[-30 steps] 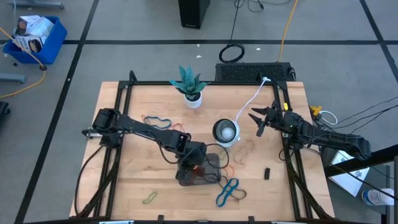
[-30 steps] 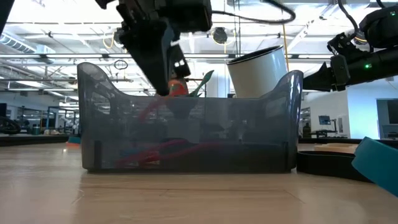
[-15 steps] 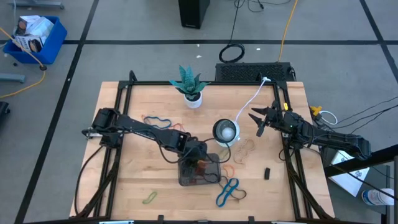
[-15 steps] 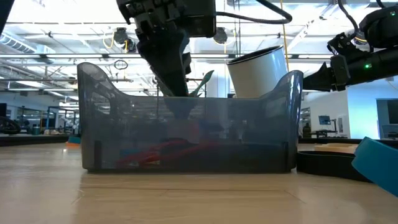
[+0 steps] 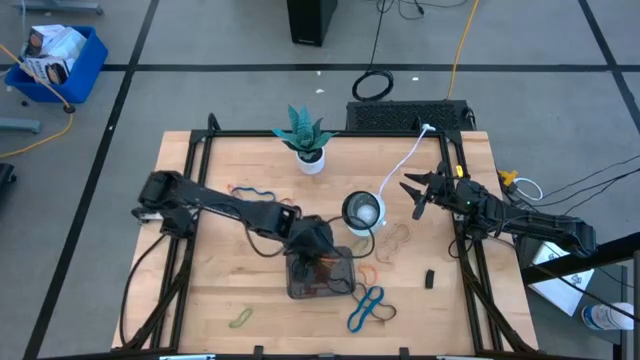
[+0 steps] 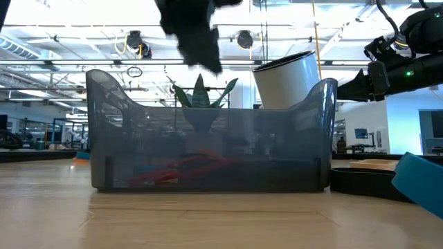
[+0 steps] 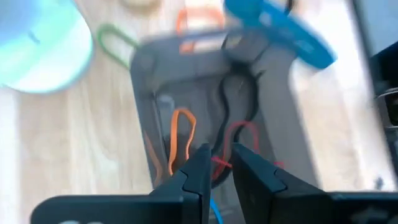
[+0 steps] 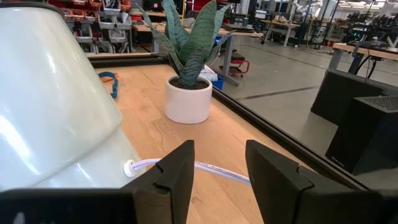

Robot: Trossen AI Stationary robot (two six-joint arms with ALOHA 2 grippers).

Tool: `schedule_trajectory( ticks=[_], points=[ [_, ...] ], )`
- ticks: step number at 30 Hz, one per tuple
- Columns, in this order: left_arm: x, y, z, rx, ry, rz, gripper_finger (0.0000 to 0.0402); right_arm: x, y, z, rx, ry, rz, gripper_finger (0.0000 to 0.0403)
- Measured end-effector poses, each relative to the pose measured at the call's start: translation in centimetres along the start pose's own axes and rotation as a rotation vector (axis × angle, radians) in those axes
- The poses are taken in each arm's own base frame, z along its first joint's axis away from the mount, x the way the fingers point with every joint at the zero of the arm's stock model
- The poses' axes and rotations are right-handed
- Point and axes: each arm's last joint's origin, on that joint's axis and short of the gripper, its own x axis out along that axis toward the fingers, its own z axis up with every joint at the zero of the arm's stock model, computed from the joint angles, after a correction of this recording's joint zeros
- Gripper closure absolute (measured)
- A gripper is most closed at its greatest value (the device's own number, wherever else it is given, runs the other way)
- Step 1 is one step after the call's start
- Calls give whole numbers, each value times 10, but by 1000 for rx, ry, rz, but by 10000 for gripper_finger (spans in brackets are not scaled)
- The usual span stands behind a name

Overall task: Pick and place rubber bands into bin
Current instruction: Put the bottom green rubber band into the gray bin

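Observation:
The dark grey bin (image 5: 320, 272) stands near the table's middle front and holds several rubber bands: orange (image 7: 180, 134), dark (image 7: 233, 102) and red (image 7: 245, 134). My left gripper (image 5: 315, 240) hovers above the bin's far end, its fingers (image 7: 219, 160) a little apart and empty; in the low view it is high above the bin's rim (image 6: 194, 31). More bands lie on the table: blue (image 5: 368, 307), green-yellow (image 5: 241, 319), blue and orange (image 5: 262, 197), tan (image 5: 397, 240). My right gripper (image 5: 412, 192) waits open at the right, beside the bowl.
A round white-silver bowl (image 5: 362, 212) stands just beyond the bin. A potted plant (image 5: 308, 140) stands at the far middle. A white cable (image 5: 400, 165) runs from the bowl to the far right corner. A small black object (image 5: 429, 278) lies near the right edge.
My left gripper has risen out of the bin and gone a little toward the table's far edge. The red-orange band that it carried over the bin a second ago is no longer at its fingers; red bands lie on the bin's floor.

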Motion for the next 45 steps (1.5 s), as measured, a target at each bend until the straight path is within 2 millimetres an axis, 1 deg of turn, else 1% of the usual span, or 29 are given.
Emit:
schedule_trajectory(
  ticks=[2, 6, 10, 14, 18, 20, 24, 26, 29, 31, 34, 39, 42, 45],
  points=[
    [-21, -1, 3, 16, -55, -4, 330, 0, 0, 0, 0, 0, 0, 261],
    [-71, -6, 6, 31, -177, -14, 330, 0, 0, 0, 0, 0, 0, 261],
    [-117, -22, 0, 64, -270, -64, 330, 0, 0, 0, 0, 0, 0, 261],
    [-145, -40, -12, 88, -288, -150, 330, 0, 0, 0, 0, 0, 0, 261],
    [-158, -59, -24, 44, -242, -252, 330, 0, 0, 0, 0, 0, 0, 261],
    [-159, -69, -30, 20, -209, -272, 329, 0, 0, 0, 0, 0, 0, 261],
    [-155, -89, -44, -24, -111, -247, 329, 0, 0, 0, 1, 0, 0, 261],
    [-149, -97, -51, -62, -46, -204, 329, 0, 0, 0, 14, 0, 0, 261],
    [-140, -107, -64, -171, 58, -106, 322, 0, 0, 0, 29, 2, 0, 261],
    [-134, -114, -72, -240, 113, -52, 305, 0, 0, 0, 29, 3, 0, 261],
    [-122, -124, -80, -302, 174, 20, 265, 0, 0, 0, 29, 3, 0, 261],
    [-101, -142, -87, -341, 226, 58, 199, 0, 0, 0, 30, 4, 0, 261],
    [-87, -155, -93, -395, 247, 93, 175, 0, 0, 0, 30, 4, 0, 261],
    [-76, -168, -102, -395, 281, 113, 163, 0, 0, 0, 30, 4, 0, 261]
  ],
)
